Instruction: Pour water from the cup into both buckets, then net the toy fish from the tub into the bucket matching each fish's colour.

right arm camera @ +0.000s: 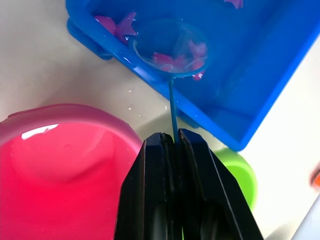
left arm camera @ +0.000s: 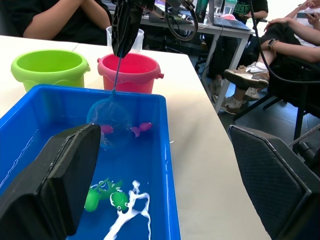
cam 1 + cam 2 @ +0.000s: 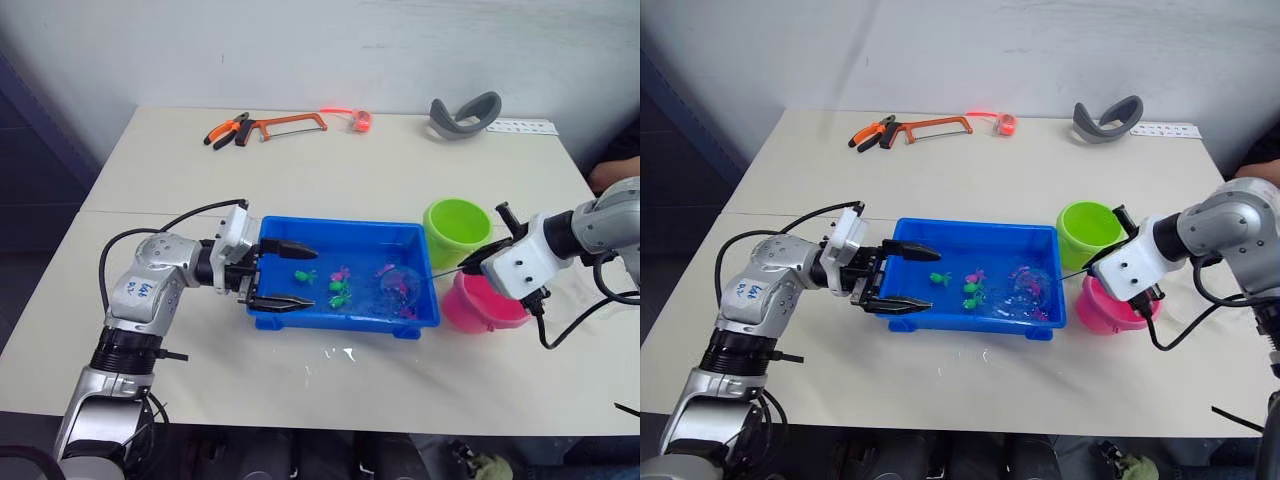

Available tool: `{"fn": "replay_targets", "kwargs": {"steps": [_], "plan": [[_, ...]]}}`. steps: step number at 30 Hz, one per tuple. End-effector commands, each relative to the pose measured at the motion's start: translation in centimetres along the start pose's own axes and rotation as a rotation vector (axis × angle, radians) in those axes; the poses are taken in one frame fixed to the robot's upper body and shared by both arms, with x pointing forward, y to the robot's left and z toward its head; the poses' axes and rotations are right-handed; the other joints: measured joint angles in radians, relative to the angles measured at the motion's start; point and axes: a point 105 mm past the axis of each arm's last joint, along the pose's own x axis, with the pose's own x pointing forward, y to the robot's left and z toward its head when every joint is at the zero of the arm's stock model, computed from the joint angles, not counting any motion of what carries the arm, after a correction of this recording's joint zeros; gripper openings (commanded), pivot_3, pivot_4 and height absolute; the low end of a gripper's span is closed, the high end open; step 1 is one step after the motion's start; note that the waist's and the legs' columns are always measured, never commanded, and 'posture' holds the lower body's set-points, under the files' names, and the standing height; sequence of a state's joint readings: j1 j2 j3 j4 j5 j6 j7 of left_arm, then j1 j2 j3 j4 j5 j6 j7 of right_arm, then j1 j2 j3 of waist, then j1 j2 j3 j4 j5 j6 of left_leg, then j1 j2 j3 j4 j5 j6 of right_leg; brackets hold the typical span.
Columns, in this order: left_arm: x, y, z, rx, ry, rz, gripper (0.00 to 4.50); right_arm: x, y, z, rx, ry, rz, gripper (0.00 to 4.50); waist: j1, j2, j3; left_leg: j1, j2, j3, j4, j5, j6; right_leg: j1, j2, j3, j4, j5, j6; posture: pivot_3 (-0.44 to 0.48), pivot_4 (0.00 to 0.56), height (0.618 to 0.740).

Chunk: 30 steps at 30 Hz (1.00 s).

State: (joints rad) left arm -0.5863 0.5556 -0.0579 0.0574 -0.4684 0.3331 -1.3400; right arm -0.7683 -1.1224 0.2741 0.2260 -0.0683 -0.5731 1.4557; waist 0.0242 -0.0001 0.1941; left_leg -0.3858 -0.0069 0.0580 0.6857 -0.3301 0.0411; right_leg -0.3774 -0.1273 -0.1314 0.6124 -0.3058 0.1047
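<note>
The left gripper [image 3: 283,273] is holding its fingers wide apart over the left end of the shallow blue plastic tub [image 3: 345,318]. To the right, the right gripper [image 1: 173,142] is pinching the thin handle of a small round net [image 1: 171,47], whose hoop is dipping among pink toy fish [image 1: 163,58]. By the tub's right end are standing the round pink plastic bucket [image 3: 480,305] and lime green plastic bucket [image 3: 456,228].

A lab or shared office: seated people [image 2: 280,45] at a laptop desk [image 2: 220,25], tools like a hacksaw [image 3: 285,125] on the bench [image 3: 350,170].
</note>
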Motion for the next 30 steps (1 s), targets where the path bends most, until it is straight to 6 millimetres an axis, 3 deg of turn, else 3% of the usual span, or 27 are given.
{"fn": "replay_targets", "kwargs": {"steps": [1,9,19,30], "plan": [[-0.1,0.1,0.6,0.021,-0.024,0.002,4.45,-0.6,0.2,-0.2,-0.024,0.015,0.038,0.0,0.0,0.0,0.0,0.0,0.0,0.0,0.0,0.0,0.0,0.0,0.0,0.0,0.0,0.0,0.0,0.0,0.15,0.74],[-0.2,0.1,0.7,0.023,-0.025,0.008,4.45,-0.4,0.8,0.6,0.022,-0.031,0.096,0.0,0.0,0.0,0.0,0.0,0.0,0.0,0.0,0.0,0.0,0.0,0.0,0.0,0.0,0.0,0.0,0.0,0.15,0.74],[0.0,0.1,0.8,0.024,-0.032,0.003,4.45,0.4,-0.9,0.0,-0.042,0.043,0.018,0.0,0.0,0.0,0.0,0.0,0.0,0.0,0.0,0.0,0.0,0.0,0.0,0.0,0.001,0.0,0.0,0.0,0.15,0.74],[0.3,0.3,0.9,0.032,-0.037,-0.008,4.45,0.5,-0.2,2.0,-0.094,-0.03,0.128,0.0,-0.001,0.0,0.0,0.0,0.0,0.0,0.0,0.0,0.0,0.0,0.0,0.0,0.001,0.0,0.0,0.0,0.15,0.74]]}}
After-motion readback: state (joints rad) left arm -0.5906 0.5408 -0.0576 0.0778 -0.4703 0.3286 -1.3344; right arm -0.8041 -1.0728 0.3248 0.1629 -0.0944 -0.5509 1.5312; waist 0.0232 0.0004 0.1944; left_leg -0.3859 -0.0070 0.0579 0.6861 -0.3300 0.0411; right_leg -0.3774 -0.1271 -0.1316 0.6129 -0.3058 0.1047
